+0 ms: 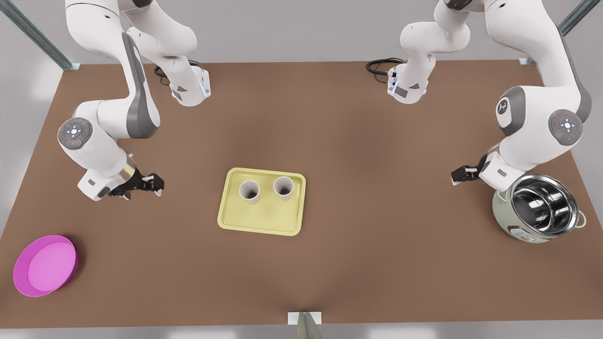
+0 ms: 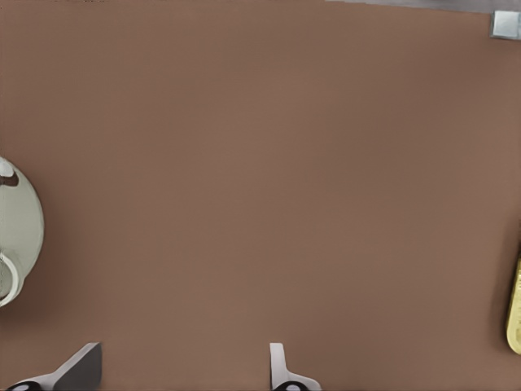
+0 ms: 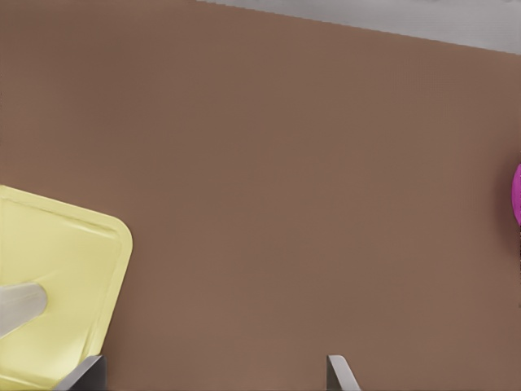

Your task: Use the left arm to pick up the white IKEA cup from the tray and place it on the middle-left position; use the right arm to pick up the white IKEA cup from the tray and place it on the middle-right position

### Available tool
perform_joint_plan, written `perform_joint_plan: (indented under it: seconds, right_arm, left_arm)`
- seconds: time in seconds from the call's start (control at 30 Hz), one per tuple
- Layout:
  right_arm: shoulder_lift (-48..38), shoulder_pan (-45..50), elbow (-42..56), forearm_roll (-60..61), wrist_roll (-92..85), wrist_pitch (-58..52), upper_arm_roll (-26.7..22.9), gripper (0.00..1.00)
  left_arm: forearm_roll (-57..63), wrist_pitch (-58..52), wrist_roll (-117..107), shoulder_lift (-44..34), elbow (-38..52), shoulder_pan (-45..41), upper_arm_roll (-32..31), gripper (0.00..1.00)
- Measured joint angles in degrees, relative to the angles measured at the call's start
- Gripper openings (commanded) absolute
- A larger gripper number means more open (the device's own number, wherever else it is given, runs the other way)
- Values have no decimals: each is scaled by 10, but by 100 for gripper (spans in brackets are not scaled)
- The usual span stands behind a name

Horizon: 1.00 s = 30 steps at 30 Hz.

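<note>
Two white cups stand upright side by side on the far half of the pale yellow tray, near the table's middle. My left gripper hovers at the front view's right, beside the steel pot and well away from the tray; its fingers are spread open over bare table, and the tray's edge shows far off. My right gripper hangs open and empty at the front view's left, a short way from the tray. One cup shows on the tray in the right wrist view.
A steel pot in a pale green housing stands close under the left arm's wrist. A round magenta dish lies near the front corner at the front view's left. Black cables lie at the back. Bare brown tabletop surrounds the tray.
</note>
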Motion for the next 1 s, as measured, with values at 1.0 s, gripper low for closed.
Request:
perform_joint_plan:
  seconds: [1.0]
  right_arm:
    - [182,194,24,4,55,105,0,100]
  left_arm:
    - [44,185,-389,377,259,-436,-10,100]
